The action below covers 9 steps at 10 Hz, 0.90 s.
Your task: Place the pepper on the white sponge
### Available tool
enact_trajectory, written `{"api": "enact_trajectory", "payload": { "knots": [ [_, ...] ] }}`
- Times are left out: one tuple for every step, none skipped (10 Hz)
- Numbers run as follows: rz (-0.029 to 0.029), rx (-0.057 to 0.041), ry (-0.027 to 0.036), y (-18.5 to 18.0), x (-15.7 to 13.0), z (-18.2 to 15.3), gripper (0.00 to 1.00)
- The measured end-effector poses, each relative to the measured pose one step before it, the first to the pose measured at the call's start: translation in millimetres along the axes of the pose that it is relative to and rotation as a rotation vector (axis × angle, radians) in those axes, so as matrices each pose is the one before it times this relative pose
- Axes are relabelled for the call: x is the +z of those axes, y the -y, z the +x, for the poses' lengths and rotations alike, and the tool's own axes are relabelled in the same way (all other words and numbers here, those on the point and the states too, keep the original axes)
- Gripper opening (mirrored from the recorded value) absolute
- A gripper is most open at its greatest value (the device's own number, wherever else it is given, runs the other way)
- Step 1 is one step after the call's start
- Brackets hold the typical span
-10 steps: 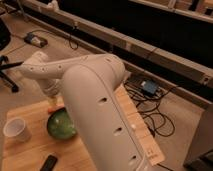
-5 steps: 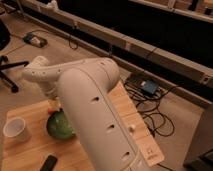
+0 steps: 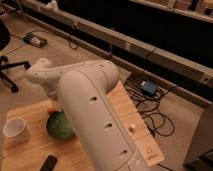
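The white arm (image 3: pixel 95 115) blocks the middle of the table (image 3: pixel 30 152) and hides the gripper behind it. The green bowl (image 3: pixel 60 127), white cup (image 3: pixel 16 129) and dark object (image 3: pixel 48 162) crowd the left side; bare wood between them leaves room.

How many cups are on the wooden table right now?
1. The white cup stands at far left, beside the green bowl. The arm could hide others, and the end effector is out of view behind it.

End effector behind the arm (image 3: pixel 95 117)

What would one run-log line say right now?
pincer: hidden behind white arm | round green bowl: partly covered by arm | white sponge: unseen
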Motion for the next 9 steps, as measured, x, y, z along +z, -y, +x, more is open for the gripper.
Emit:
{"api": "enact_trajectory", "payload": {
  "knots": [
    [-0.00069, -0.00860, 0.00519, -1.83, 2.37, -3.10, 0.65],
    [-0.00351, -0.01900, 0.00952, -0.58, -2.27, -5.03, 0.65],
    [-0.00283, -0.02344, 0.00822, -2.31, -0.78, -11.17, 0.65],
    [-0.01010, -0.03501, 0.01316, -6.64, -1.69, -22.01, 0.65],
    [-0.00892, -0.02381, 0.01300, -2.57, -0.50, -18.02, 0.65],
    [-0.00550, -0.01715, 0.00817, -1.06, 1.64, -10.01, 0.65],
    [-0.01196, -0.02202, 0.01026, -1.56, 4.24, -8.70, 0.65],
    [-0.00798, -0.01282, 0.00959, -0.56, 2.84, -5.06, 0.65],
    [-0.00763, -0.01152, 0.00784, -0.50, 3.08, -4.69, 0.65]
  ]
}}
